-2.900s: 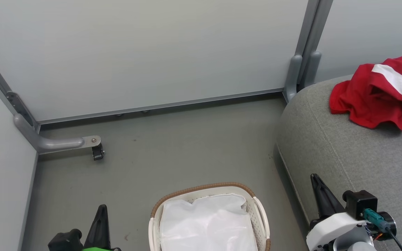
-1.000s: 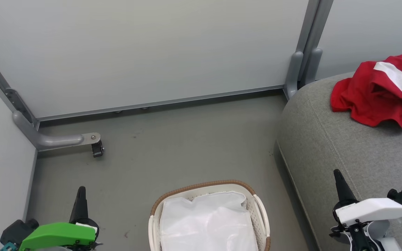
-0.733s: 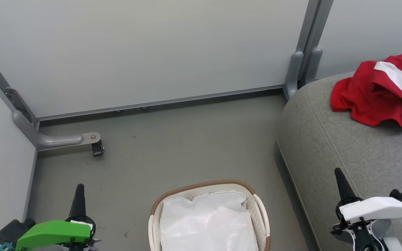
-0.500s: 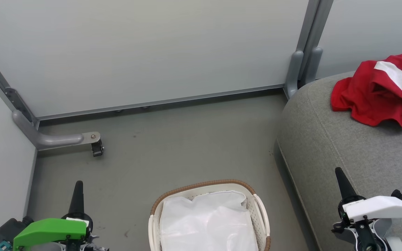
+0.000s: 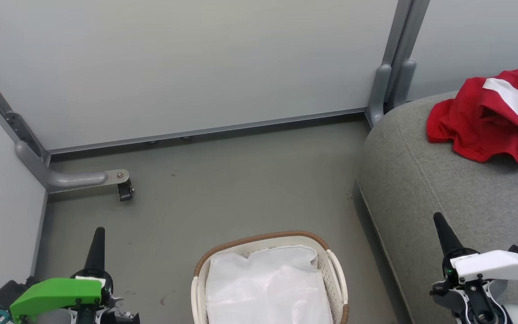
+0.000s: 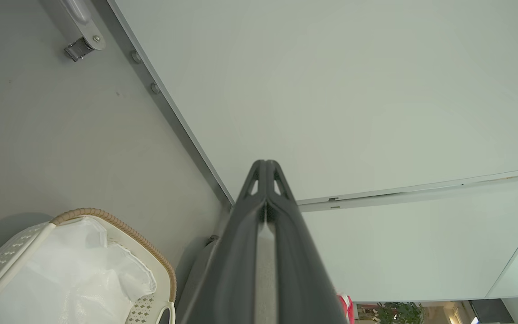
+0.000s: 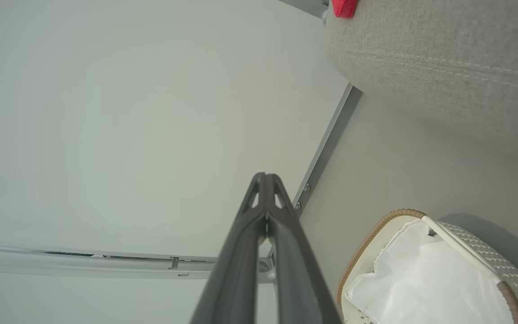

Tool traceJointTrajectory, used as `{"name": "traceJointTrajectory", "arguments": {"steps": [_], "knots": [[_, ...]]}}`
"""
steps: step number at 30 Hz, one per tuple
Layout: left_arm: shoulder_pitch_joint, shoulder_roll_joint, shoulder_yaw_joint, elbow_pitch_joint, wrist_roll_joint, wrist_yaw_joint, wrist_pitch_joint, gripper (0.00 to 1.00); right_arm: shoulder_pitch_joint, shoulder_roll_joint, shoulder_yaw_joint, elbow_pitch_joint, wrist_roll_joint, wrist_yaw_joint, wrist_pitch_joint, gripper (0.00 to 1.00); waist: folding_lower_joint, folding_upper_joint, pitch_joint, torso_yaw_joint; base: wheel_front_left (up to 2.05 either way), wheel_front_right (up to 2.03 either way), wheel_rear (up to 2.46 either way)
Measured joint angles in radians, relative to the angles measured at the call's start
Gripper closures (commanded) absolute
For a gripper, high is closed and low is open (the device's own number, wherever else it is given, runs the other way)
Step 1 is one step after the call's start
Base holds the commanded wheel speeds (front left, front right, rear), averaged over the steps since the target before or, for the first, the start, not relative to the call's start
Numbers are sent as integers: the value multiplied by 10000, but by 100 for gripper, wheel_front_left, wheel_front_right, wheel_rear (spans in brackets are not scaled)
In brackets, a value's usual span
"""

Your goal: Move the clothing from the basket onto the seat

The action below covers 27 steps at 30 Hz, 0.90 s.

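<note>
Right gripper (image 5: 439, 221) near seat (image 5: 421, 189), basket (image 5: 259, 238) alongside

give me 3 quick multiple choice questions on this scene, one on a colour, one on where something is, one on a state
1. What colour is the rim of the basket?
A brown
B red
C green

2. Where does the clothing lie?
A in the basket
B on the seat
C held in a hand

3. How do the left hand and right hand stand?
A both open
B both shut and empty
C one shut on cloth

Key:
1 A, the woven band round the top is brown.
2 B, the red heap rests on the grey seat, and the basket holds just its white liner.
3 B, each wrist view shows the jaws pressed together with nothing between.
</note>
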Motion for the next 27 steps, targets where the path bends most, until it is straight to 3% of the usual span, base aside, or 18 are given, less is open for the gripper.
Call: {"name": "traceJointTrajectory", "arguments": {"steps": [27], "knots": [[-322,4,274,-125,-1856,-19,533,100,-69,-13,-253,-132,2098,-2,541,100,0,0,65,5,0,0,0]]}}
